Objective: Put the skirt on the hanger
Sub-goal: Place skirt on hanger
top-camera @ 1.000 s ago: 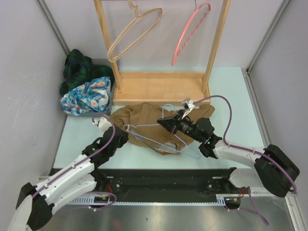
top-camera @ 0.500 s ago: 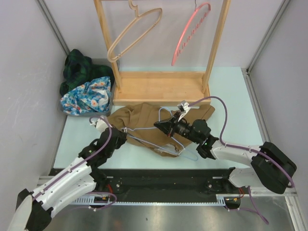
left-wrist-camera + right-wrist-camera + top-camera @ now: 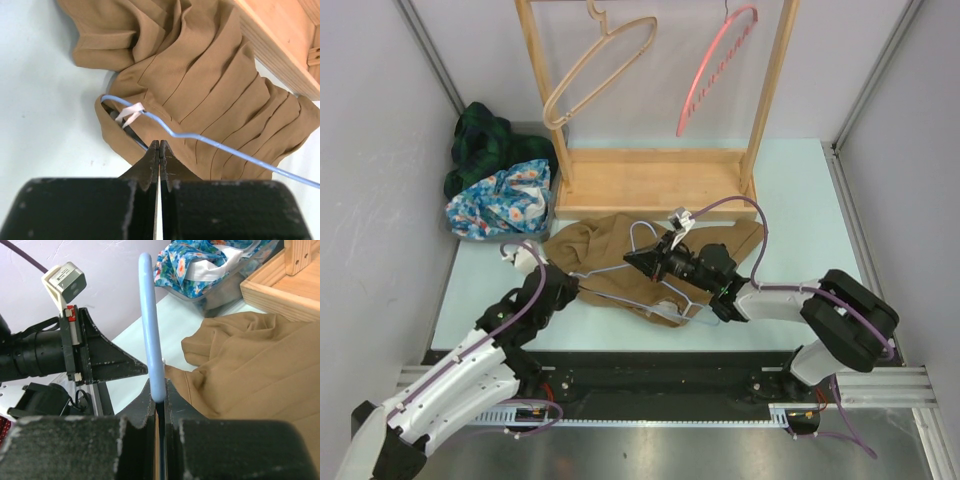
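Observation:
The brown pleated skirt (image 3: 610, 250) lies crumpled on the table in front of the rack; it also shows in the left wrist view (image 3: 200, 80). My right gripper (image 3: 640, 260) is shut on the light blue wire hanger (image 3: 150, 315) and holds it over the skirt. The hanger's wire (image 3: 215, 143) crosses the fabric, with a white tag at its end. My left gripper (image 3: 159, 146) is shut at the skirt's near left edge, and the fabric tapers into its tips. It sits at the skirt's left corner in the top view (image 3: 565, 288).
A wooden rack (image 3: 650, 180) stands behind the skirt, with a wooden hanger (image 3: 590, 75) and a pink hanger (image 3: 715, 70) on its rail. A bin of floral cloth (image 3: 500, 200) and a dark green garment (image 3: 480, 140) sit at the back left.
My right gripper has carried the blue hanger to the left across the skirt. My left gripper has barely moved, still at the skirt's edge.

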Controlling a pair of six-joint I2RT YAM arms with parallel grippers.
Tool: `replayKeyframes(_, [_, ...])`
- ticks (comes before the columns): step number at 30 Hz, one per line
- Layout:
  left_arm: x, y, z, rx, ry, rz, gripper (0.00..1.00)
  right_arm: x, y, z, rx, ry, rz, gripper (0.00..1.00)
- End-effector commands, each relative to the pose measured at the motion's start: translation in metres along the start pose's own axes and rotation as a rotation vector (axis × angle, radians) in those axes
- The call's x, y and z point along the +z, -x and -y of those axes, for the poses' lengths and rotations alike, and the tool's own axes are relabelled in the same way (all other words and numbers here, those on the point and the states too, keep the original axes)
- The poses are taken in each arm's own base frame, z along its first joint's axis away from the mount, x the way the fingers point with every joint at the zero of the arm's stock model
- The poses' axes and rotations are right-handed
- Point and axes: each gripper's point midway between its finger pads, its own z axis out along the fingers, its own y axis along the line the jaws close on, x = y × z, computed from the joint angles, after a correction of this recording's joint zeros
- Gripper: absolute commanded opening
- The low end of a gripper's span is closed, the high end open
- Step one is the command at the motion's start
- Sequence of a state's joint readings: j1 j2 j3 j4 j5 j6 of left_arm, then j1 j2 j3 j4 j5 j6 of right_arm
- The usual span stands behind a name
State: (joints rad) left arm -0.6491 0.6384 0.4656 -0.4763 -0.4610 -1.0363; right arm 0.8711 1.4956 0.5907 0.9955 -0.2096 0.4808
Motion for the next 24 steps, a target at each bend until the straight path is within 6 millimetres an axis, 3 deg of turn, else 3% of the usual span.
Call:
replayKeyframes(1, [-0.008,0.017,0.003,0.000,0.011,0.042,0.00,0.015,0.036,-0.020,-0.015,0.078,0.132,0.00])
replayKeyframes(7, [-0.007,0.022,-0.007,0.017,0.073,0.061,0.04,0.010,0.046,-0.025,-0.024,0.094,0.142,0.00])
replayKeyframes(14, [0.003,0.030,-0.017,0.065,0.138,0.097,0.09,0.004,0.039,-0.028,-0.006,0.102,0.109,0.00])
replayKeyframes(18, [0.007,0.034,-0.020,0.109,0.146,0.103,0.28,0.004,0.039,-0.029,-0.008,0.106,0.107,0.00])
replayKeyframes(24, [0.010,0.033,-0.016,0.146,0.098,0.106,0.34,0.005,0.039,-0.029,-0.003,0.108,0.100,0.00])
